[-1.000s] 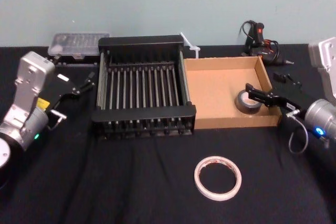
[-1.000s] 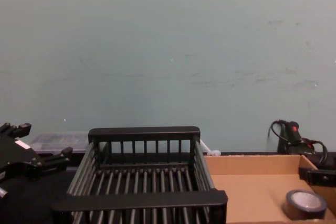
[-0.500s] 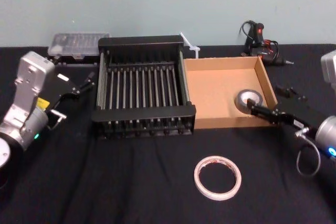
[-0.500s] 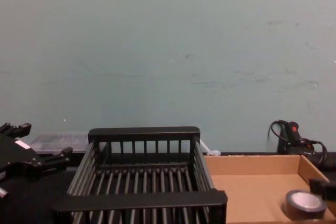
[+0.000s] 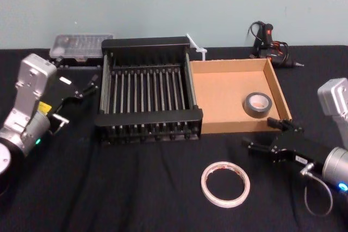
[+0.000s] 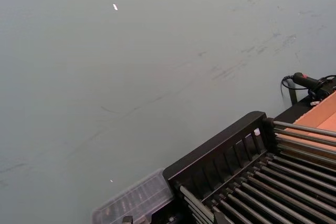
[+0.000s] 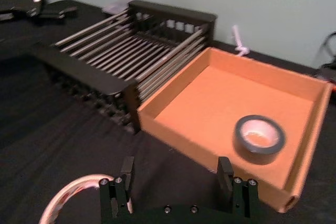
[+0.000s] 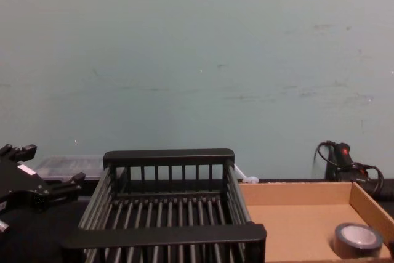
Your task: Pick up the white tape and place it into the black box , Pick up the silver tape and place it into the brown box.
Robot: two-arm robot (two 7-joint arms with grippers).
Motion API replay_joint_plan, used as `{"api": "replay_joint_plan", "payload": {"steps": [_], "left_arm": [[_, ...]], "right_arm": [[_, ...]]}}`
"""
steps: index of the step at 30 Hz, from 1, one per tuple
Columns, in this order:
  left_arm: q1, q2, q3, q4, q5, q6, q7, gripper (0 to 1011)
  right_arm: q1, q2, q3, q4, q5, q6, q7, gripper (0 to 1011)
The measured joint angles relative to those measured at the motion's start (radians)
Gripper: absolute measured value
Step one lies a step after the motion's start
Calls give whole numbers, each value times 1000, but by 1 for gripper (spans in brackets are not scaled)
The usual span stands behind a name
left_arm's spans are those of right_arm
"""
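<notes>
Silver tape lies in brown box, apart from right fingers.

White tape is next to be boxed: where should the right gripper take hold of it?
The white tape lies flat, a thin ring. Likely best: the open right gripper drops from above, pinching the nearest band, one finger inside the hole, one outside. Left gripper idles by the black box.
</notes>
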Motion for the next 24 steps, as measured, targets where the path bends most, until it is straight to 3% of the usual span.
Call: {"api": "replay_joint_plan", "payload": {"steps": [9, 24], "left_arm": [[0, 0, 0, 0, 0, 0, 0, 1001], [0, 0, 0, 0, 0, 0, 0, 1001]], "right_arm": [[2, 37, -61, -11, -11, 5, 24, 1002], [38, 45, -132, 12, -51, 9, 33, 1002]]}}
